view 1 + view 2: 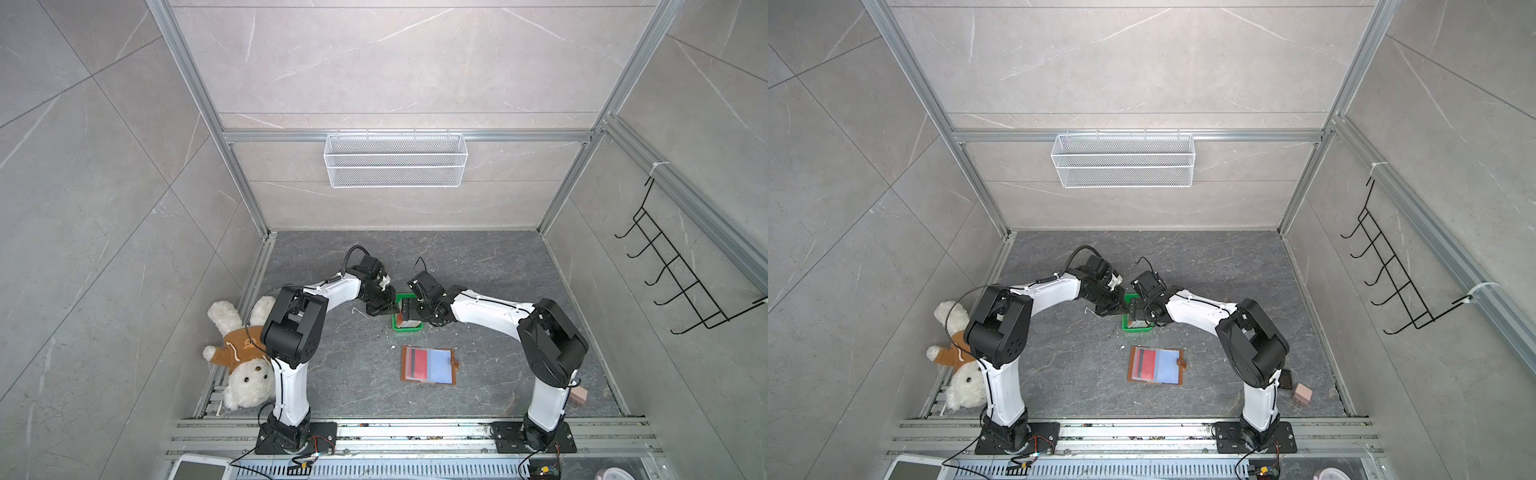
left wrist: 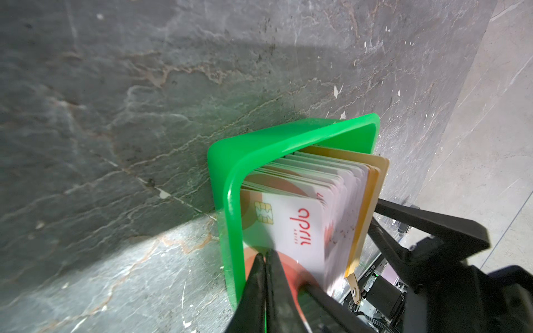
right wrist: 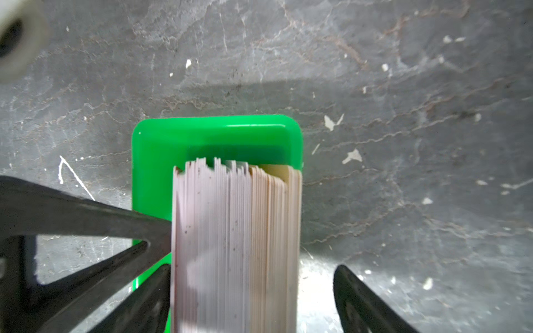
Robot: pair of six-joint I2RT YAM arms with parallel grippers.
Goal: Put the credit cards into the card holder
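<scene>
Green tray (image 2: 230,219) holding your credit cards (image 3: 230,245) on edge; left gripper (image 2: 265,268) jaws pressed together at the front card (image 2: 288,219), right gripper (image 3: 252,269) jaws spread astride the stack; tan card holder (image 1: 428,365) lies open, apart

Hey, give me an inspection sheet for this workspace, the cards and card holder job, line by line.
Surface: dark stone table, white flecks.
Job's things: credit cards stand on edge in green tray; card holder lies open, one red card sleeved.
Clutter: teddy bear at left edge; small block by right arm base.
Claws: left claw shut, tips at front card; right claw open, straddling the stack.
Cables: black cable loops over left arm.
Surroundings: wire basket on back wall; hook rack on right wall.
</scene>
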